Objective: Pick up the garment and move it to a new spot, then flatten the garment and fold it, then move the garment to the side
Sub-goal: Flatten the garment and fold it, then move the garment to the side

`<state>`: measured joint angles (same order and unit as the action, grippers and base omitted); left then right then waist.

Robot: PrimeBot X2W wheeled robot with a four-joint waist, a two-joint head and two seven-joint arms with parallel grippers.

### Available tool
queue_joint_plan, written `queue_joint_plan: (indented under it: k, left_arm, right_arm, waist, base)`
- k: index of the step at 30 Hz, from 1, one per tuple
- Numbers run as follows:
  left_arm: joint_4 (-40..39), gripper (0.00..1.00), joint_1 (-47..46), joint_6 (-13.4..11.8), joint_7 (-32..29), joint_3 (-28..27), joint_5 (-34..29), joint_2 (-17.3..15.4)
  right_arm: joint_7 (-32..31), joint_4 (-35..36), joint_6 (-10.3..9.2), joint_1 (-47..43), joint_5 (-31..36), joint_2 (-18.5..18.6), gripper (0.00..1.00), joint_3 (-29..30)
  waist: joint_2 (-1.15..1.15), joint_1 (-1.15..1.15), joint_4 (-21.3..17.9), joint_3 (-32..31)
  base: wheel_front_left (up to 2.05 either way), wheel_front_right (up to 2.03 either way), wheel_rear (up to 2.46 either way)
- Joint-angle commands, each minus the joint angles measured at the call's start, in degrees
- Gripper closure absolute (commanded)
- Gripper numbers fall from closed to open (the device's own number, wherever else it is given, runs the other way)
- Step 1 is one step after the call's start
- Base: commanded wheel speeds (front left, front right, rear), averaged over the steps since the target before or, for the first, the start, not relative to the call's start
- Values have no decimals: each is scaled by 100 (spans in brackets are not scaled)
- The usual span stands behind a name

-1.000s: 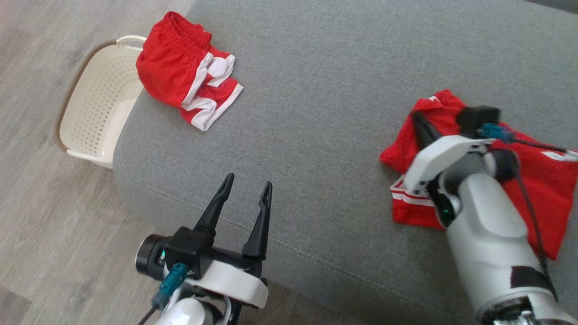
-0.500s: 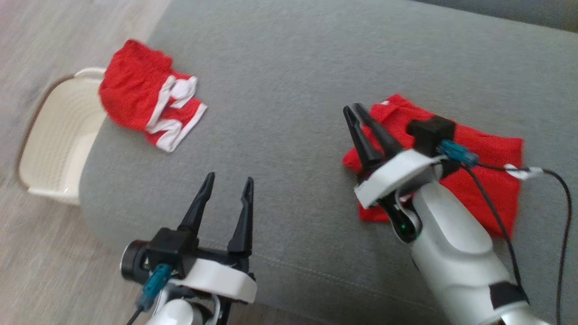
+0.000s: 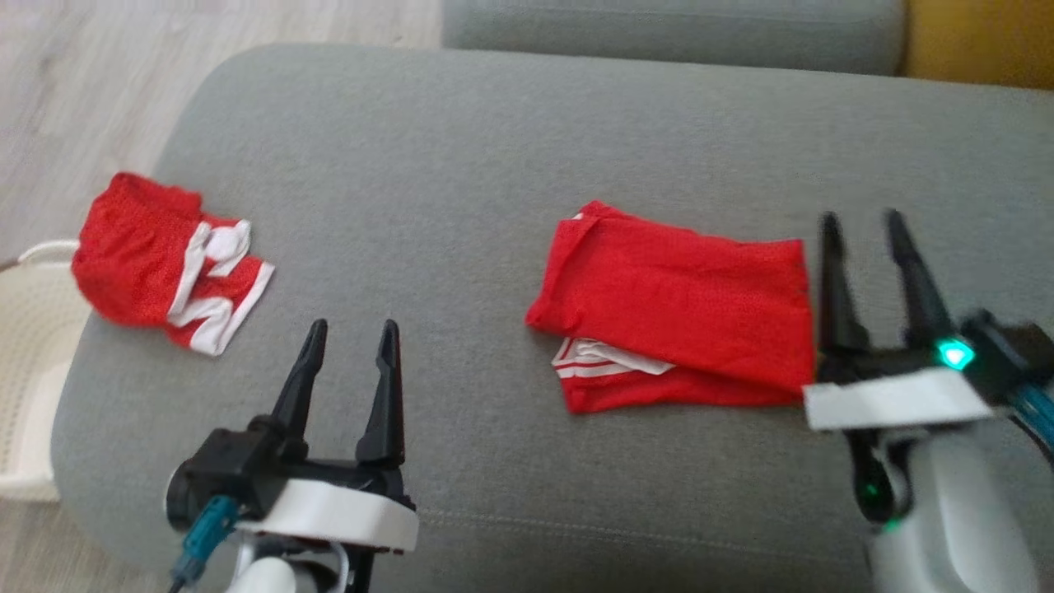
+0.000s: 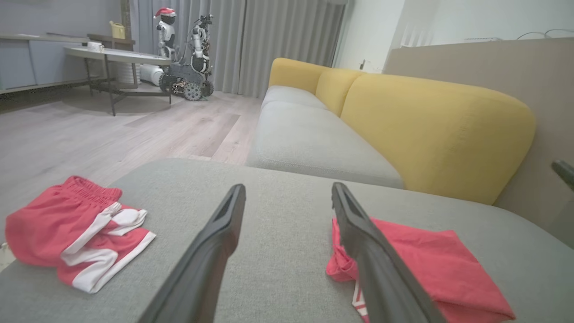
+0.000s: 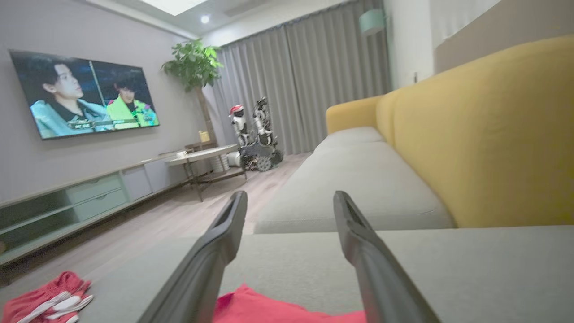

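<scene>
The garment (image 3: pixel 675 313) is red with white stripes at one hem and lies folded flat on the grey cushion (image 3: pixel 494 132), right of the middle. It also appears as the red garment (image 4: pixel 426 255) in the left wrist view and the red garment (image 5: pixel 269 307) under the right wrist view's fingers. My right gripper (image 3: pixel 861 221) stands open just off its right edge, holding nothing; its fingers (image 5: pixel 224 233) point over the cushion. My left gripper (image 3: pixel 352 328) is open over the cushion's front, left of the garment, and shows as the left gripper (image 4: pixel 288 188) with nothing between its fingers.
A second pair of red and white shorts (image 3: pixel 165 263) lies crumpled at the cushion's left end, beside a cream perforated basket (image 3: pixel 25 346) on the wood floor. A yellow sofa back (image 4: pixel 426 125) rises behind. A low table (image 5: pixel 202 154) stands far off.
The head camera has swung, shifting the whole picture. My right gripper has opened, let go of the garment and drawn back to its right edge. The left gripper has stayed open.
</scene>
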<state>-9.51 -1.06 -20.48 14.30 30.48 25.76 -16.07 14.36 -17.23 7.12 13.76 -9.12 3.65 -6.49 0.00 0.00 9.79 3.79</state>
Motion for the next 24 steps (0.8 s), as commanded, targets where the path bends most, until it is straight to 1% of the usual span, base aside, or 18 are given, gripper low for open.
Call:
queue_joint_plan:
  k: [1,6,9,13,18,24]
  left_arm:
    - [-225,0,-93,84,70,-352,-109,-44]
    - [-255,0,135,288,70,-598,-569,-18]
    - [-261,0,272,386,70,-663,-787,3]
    - [-242,0,593,570,70,-863,-1078,125]
    - [-201,0,901,799,70,-1148,-1353,336]
    - [-91,0,1119,1077,70,-1397,-1624,600]
  right_arm:
    - [61,504,36,-156,81,-78,0,-18]
    - [62,1153,36,-883,232,-78,0,232]
    - [62,1307,36,-1159,228,-78,0,270]
    - [63,1563,36,-1639,190,-78,0,267]
    - [63,1690,36,-2039,169,-78,0,212]
    - [63,1684,36,-2140,65,-78,0,82]
  waist:
    - [0,0,-194,-129]
    - [0,0,-363,-280]
    - [0,0,-413,-351]
    - [0,0,-487,-435]
    - [0,0,-556,-514]
    - [0,0,-631,-571]
  base:
    - [0,0,0]
    - [0,0,0]
    - [0,0,0]
    - [0,0,0]
    - [0,0,0]
    - [0,0,0]
